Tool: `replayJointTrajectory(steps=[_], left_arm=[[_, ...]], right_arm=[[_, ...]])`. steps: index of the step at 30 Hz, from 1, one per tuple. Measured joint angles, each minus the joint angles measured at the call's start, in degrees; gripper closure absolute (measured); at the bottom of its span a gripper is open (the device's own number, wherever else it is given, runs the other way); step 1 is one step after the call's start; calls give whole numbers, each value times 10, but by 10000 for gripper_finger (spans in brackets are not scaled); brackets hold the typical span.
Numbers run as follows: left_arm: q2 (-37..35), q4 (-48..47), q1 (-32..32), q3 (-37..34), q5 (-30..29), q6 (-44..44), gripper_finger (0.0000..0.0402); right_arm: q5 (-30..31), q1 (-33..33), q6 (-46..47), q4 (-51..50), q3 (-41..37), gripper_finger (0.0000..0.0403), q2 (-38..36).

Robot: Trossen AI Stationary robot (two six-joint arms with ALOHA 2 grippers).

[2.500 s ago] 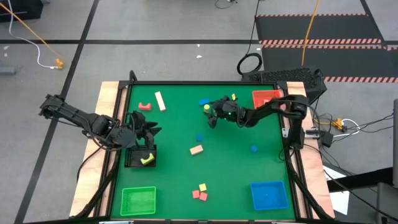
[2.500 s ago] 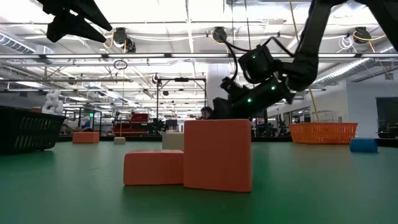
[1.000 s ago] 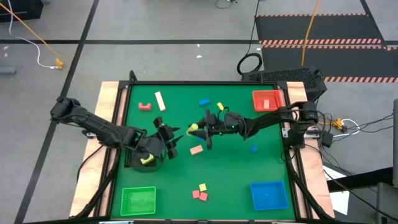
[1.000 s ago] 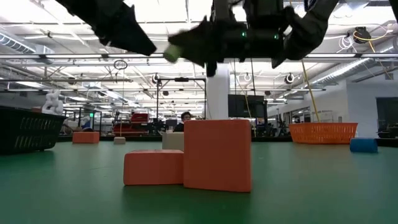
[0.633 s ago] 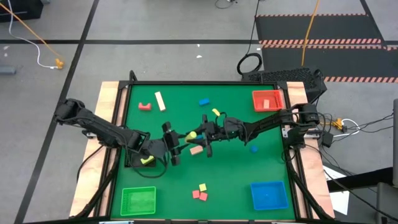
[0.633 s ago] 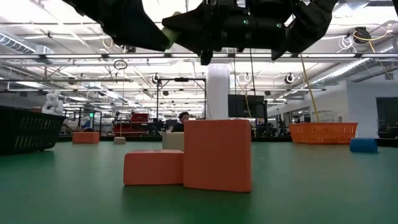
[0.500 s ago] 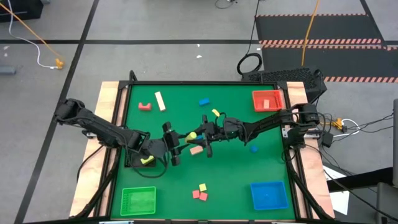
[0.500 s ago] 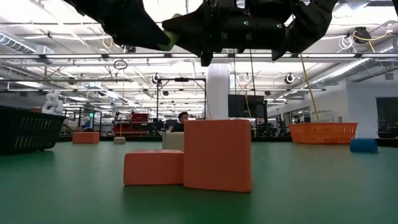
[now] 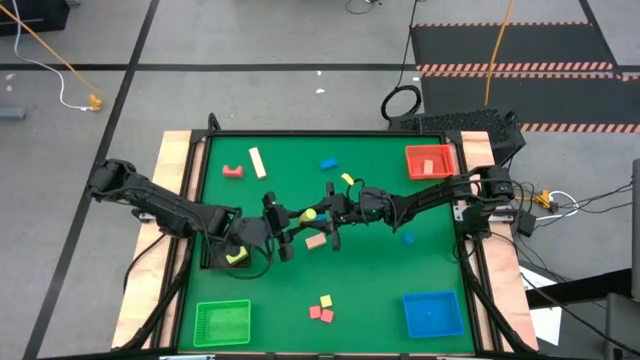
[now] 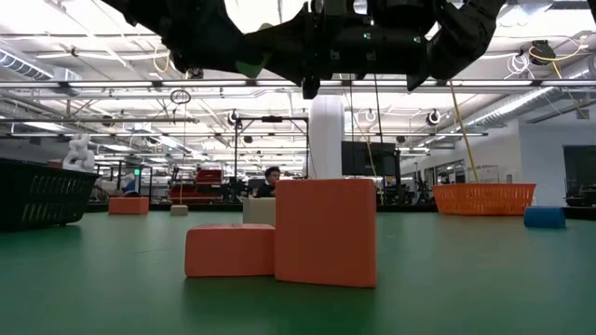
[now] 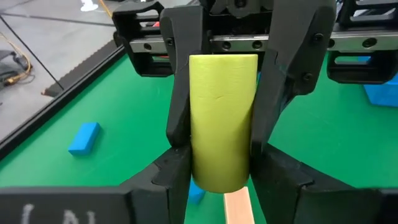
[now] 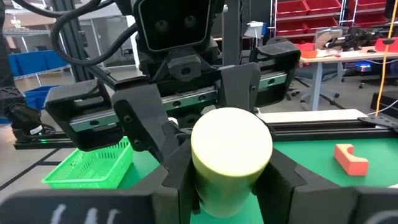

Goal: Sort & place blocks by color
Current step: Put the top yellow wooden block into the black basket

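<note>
While both arms meet above the middle of the green table (image 9: 380, 290), a yellow cylinder (image 9: 311, 215) hangs in the air between the left gripper (image 9: 283, 228) and the right gripper (image 9: 322, 218). Half a second ago the left gripper was already at the cylinder; now it is still part open around it. In the left wrist view the right gripper's fingers (image 11: 287, 74) are clenched on the cylinder's sides. In the right wrist view the left gripper's fingers (image 12: 146, 127) flank the cylinder's round end closely, but whether they are pressing on it cannot be told. Just below the cylinder a tan block (image 9: 316, 240) lies on the table, unmoved. Two red blocks (image 9: 320, 314) and a small yellow one (image 9: 326, 300) sit near the table's front edge, between the green tray (image 9: 222, 322) and the blue tray (image 9: 433, 313), as before.
</note>
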Motion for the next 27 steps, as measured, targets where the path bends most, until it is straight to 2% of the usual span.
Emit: replayJointTrajectory(steps=[2, 15, 22, 27], left_arm=[[0, -4, 3, 0, 10, -2, 273], [-1, -8, 3, 0, 24, -23, 273], [-1, -20, 4, 0, 34, -61, 273], [0, -42, 4, 0, 28, -96, 273]], right_arm=[[0, 0, 0, -2, 0, 296, 0], [-1, 0, 5, -8, 0, 287, 0], [0, -14, 46, -25, 0, 125, 1], [-1, -34, 56, -94, 1, 51, -18]])
